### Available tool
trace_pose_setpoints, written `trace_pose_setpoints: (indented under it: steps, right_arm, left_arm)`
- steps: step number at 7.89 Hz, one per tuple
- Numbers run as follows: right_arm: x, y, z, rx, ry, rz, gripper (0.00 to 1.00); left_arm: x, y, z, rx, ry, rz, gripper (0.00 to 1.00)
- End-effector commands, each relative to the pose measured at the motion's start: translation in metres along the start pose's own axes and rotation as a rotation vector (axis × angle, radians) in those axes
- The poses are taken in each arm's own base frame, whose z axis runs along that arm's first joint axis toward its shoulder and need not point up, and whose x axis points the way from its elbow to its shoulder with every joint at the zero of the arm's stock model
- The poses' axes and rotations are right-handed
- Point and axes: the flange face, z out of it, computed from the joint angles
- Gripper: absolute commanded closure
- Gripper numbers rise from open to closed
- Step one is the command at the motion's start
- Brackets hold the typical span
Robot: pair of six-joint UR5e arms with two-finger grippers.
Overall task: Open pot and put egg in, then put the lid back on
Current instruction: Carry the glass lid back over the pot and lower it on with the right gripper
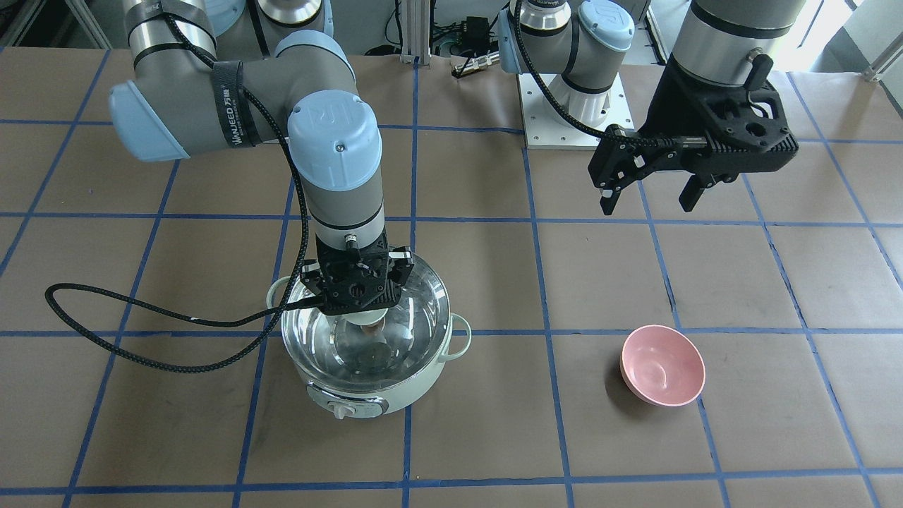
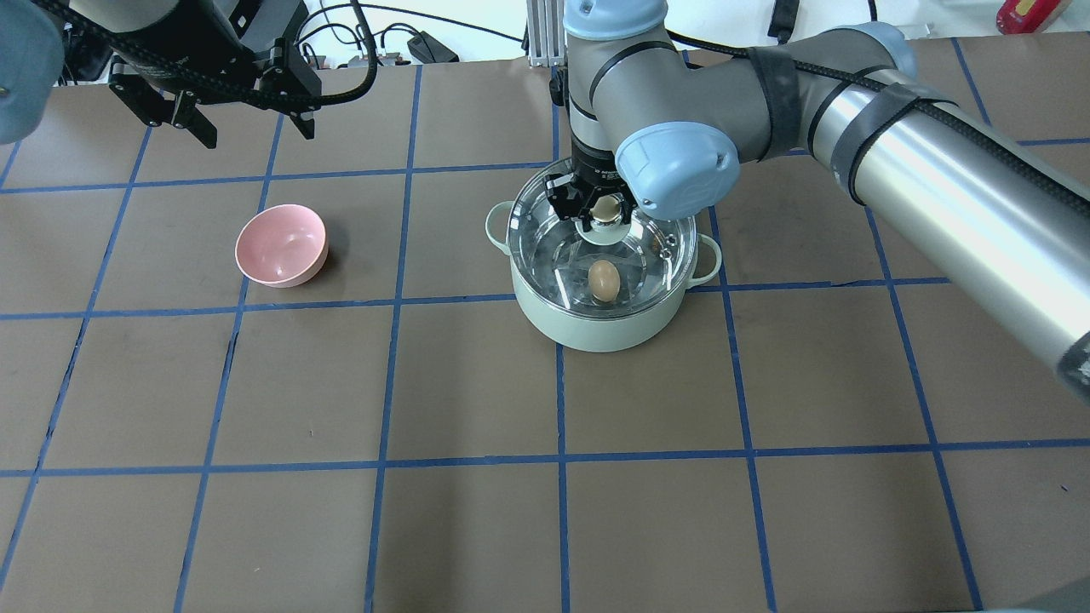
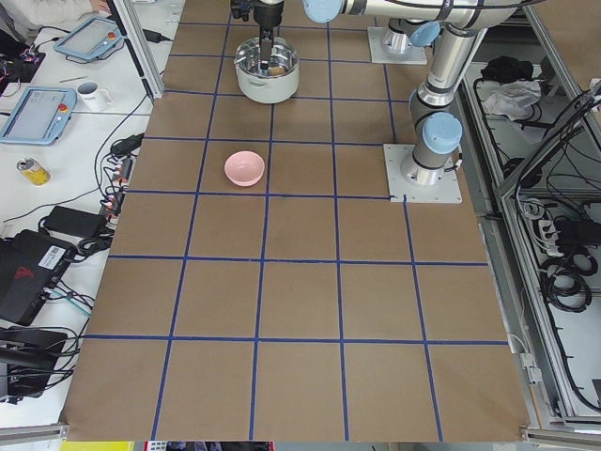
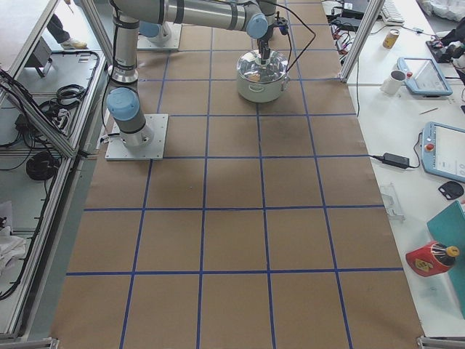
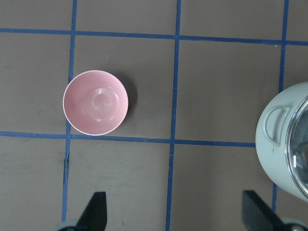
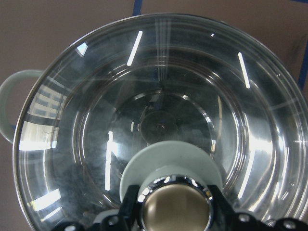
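Brown paper gridded with blue tape (image 2: pixel 477 466) covers the table (image 2: pixel 477 528). White benches (image 4: pixel 407 116) with pendants (image 4: pixel 445 149) flank it. The pot (image 2: pixel 596 332) stands upright, its control knob (image 1: pixel 341 408) facing away from the robot. The egg (image 2: pixel 604 281) lies inside, long axis running robot-to-operators. The right gripper (image 2: pixel 605 211) clamps the lid (image 2: pixel 545 247) by its knob (image 6: pixel 174 209) over the pot's mouth. The left gripper (image 1: pixel 647 204) hangs jaws apart, away from the bowl (image 2: pixel 281 245).

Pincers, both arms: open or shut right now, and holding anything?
Left pincer: open, empty.
Right pincer: shut on the lid.
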Motion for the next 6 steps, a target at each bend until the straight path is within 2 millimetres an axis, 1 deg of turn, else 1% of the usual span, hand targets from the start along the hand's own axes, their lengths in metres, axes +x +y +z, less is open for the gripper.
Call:
trace_pose_setpoints:
  steps: [1,6]
  right_arm:
    - [0.001,-0.001,0.001,0.0,0.002,-0.059,0.0]
    - [0.013,0.013,-0.045,0.033,0.004,-0.043,0.0]
  left_arm:
    - [0.0,0.0,0.001,-0.001,-0.004,0.0,0.0]
    - [-0.001,-0.001,0.001,-0.001,-0.006,0.0,0.0]
